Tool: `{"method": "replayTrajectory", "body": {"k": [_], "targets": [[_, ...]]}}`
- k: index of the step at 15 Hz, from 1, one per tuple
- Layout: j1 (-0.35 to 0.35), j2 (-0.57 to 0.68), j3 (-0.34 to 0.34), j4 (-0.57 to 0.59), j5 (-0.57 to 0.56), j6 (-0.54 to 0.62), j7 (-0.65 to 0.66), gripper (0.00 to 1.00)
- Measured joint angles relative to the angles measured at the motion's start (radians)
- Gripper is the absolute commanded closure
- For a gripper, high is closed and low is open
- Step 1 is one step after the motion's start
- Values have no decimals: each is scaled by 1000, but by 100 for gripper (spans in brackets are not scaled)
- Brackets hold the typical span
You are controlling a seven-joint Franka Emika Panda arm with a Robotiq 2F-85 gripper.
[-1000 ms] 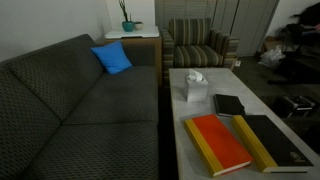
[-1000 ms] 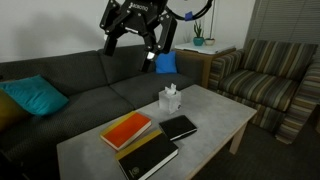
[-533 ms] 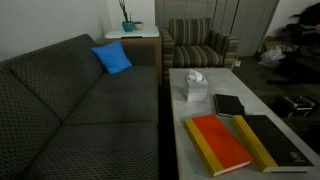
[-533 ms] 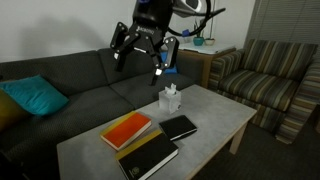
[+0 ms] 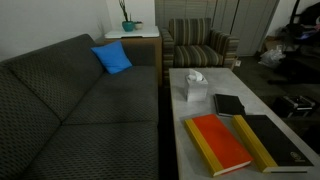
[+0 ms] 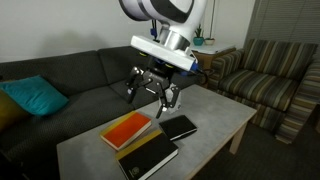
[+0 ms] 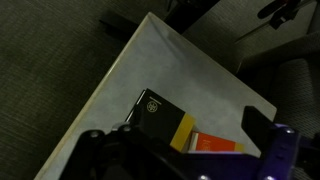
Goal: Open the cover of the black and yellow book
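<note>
Noting the black and yellow book (image 5: 268, 143) first: it lies flat at the near end of the table (image 5: 250, 90), its yellow spine strip toward the orange-red book (image 5: 219, 143) just beside it. The cover (image 6: 148, 155) is shut and no white page shows. So we judge nothing of the task done yet: reaching the book, catching the free edge and swinging the board over are all left. The gripper (image 6: 152, 92) hangs in the air above the table, not touching the book, its fingers (image 6: 134, 92) spread and holding nothing. A smaller black book (image 5: 229, 105) and a tissue box (image 5: 194, 87) sit farther along the pale tabletop. Around the table we see a dark grey sofa (image 5: 70, 110) with a blue cushion (image 5: 113, 58) and a striped armchair (image 5: 200, 43).
</note>
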Motion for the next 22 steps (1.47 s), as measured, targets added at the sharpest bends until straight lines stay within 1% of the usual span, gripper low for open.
{"method": "replayTrajectory", "body": {"k": [4,7,9,11,13,16,18,22], "targets": [[0,146,6,145,-1,-60,34,0],[0,166,7,172,-3,-71,38,0],[4,166,8,171,-20,-64,69,0],[7,176,8,172,-41,16,114,0],[0,215,10,183,-32,122,142,0],[-43,308,43,216,15,245,145,0],[-54,338,48,228,10,252,145,0],[-48,321,50,228,10,250,145,0]]}}
